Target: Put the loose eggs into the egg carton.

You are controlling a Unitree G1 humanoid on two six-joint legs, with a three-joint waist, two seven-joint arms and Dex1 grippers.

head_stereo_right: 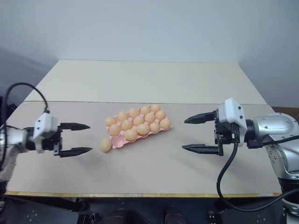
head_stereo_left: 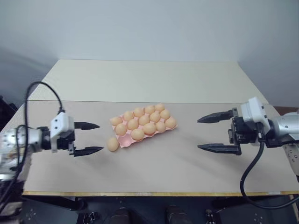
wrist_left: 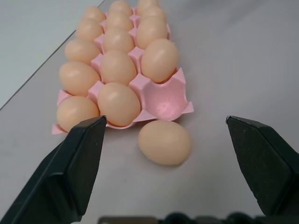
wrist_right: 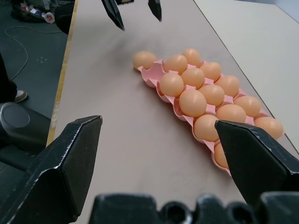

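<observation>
The left gripper [head_stereo_left: 96, 138] has its jaws wide apart and empty, level with the one loose egg [head_stereo_left: 112, 144], which lies on the bench [head_stereo_left: 154, 172] just ahead of them. In the left wrist view that egg sits between the two black fingers [wrist_left: 77, 158], a little off centre toward one side.

The main risk is a nudge: the egg is smooth and round, so if one finger meets it before the other, it will likely roll away across the bench. A finger could also catch the egg carton [wrist_left: 180, 100], since the egg lies right beside the tray's corner, possibly touching it, and shove the light tray or unsettle the seated eggs. A hard squeeze could pop the egg out of the grip.

The right gripper [head_stereo_left: 212, 133], jaws also spread and empty, hangs well apart on the other side of the carton.

The carton is a pale pink moulded tray lying aslant mid-bench, filled with peach-tan eggs save one empty corner cup next to the loose egg.
</observation>
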